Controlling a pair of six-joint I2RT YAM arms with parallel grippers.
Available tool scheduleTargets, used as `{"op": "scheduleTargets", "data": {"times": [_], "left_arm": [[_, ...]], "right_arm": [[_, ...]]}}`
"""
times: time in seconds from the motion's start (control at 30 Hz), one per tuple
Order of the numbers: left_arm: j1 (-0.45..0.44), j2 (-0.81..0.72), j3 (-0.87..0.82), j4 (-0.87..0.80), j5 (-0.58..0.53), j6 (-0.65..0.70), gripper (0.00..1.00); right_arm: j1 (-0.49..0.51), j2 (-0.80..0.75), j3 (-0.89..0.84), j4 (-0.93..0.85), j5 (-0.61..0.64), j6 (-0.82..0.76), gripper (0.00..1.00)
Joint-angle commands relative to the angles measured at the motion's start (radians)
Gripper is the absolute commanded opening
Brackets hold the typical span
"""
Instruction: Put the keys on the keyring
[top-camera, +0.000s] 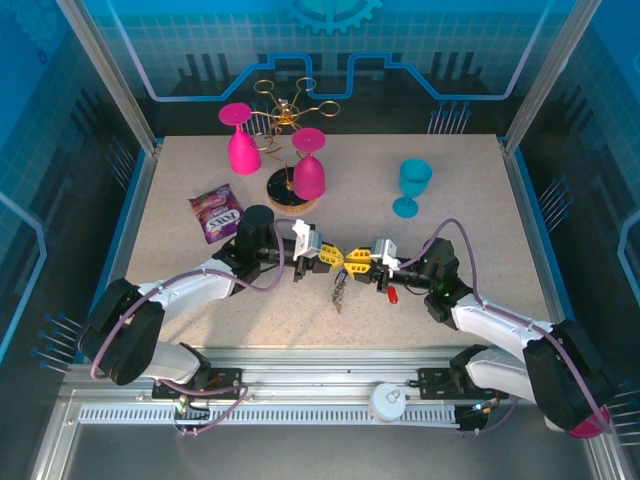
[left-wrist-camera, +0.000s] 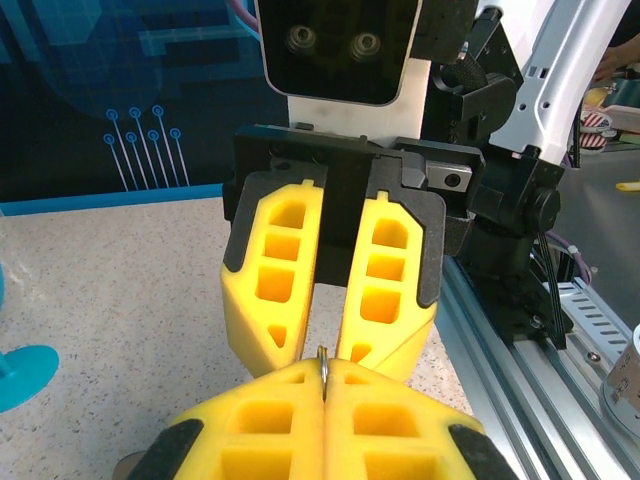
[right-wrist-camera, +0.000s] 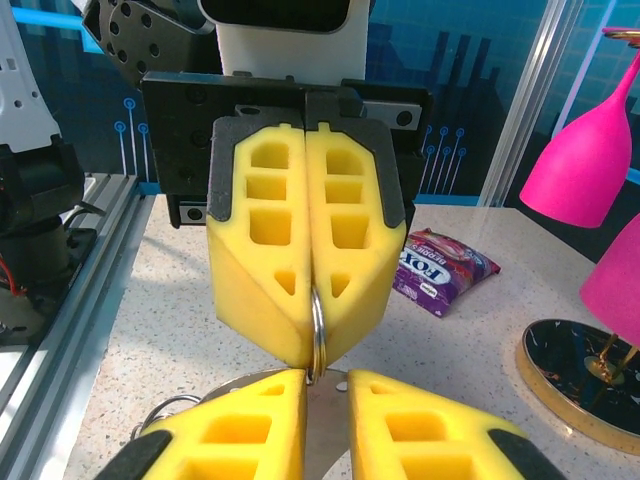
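My left jaws clenched the thin keyring (right-wrist-camera: 316, 335), surely stiff and slippery, while my right jaws were partly open and empty.

The keyring (right-wrist-camera: 316, 330) is mostly hidden between the pads (right-wrist-camera: 262, 290) of the left gripper (right-wrist-camera: 312, 355); the keys (top-camera: 341, 290), toward the tabletop's (top-camera: 480, 230) near edge, are too small to count.

purple snack packet (right-wrist-camera: 445, 272), white letters "ROY", rest unreadable
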Motion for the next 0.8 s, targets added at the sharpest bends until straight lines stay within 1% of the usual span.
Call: {"op": "scheduleTargets", "data": {"times": [0.0,0.2,0.3,0.37,0.4,0.6,0.63,0.67,0.73,0.77], "left_arm": [[0.004,0.010,0.012,0.011,0.054,0.032,0.00],[0.003,0.009,0.016,-0.007,0.058,0.041,0.00],[0.003,0.010,0.020,-0.031,0.056,0.053,0.00],[0.003,0.008,0.021,-0.048,0.050,0.059,0.00],[0.004,0.006,0.023,-0.057,0.046,0.063,0.00],[0.005,-0.010,0.036,-0.151,0.000,0.104,0.00],[0.005,-0.013,0.038,-0.169,-0.011,0.114,0.08],[0.004,-0.014,0.040,-0.179,-0.024,0.117,0.11],[0.004,-0.018,0.044,-0.205,-0.049,0.133,0.12],[0.005,-0.021,0.047,-0.220,-0.059,0.142,0.11]], "right_arm": [[0.014,0.013,0.035,0.055,-0.025,0.002,0.19],[0.016,0.029,0.039,0.084,-0.039,0.013,0.14],[0.018,0.037,0.039,0.104,-0.050,0.021,0.08],[0.018,0.039,0.038,0.104,-0.048,0.020,0.01],[0.017,0.037,0.038,0.100,-0.044,0.017,0.00],[0.017,0.008,0.047,-0.015,-0.016,-0.046,0.00],[0.018,0.002,0.050,-0.037,-0.017,-0.057,0.00],[0.017,-0.002,0.052,-0.056,-0.015,-0.065,0.00],[0.018,-0.014,0.059,-0.101,-0.015,-0.089,0.00],[0.018,-0.019,0.062,-0.120,-0.017,-0.096,0.00]]}}
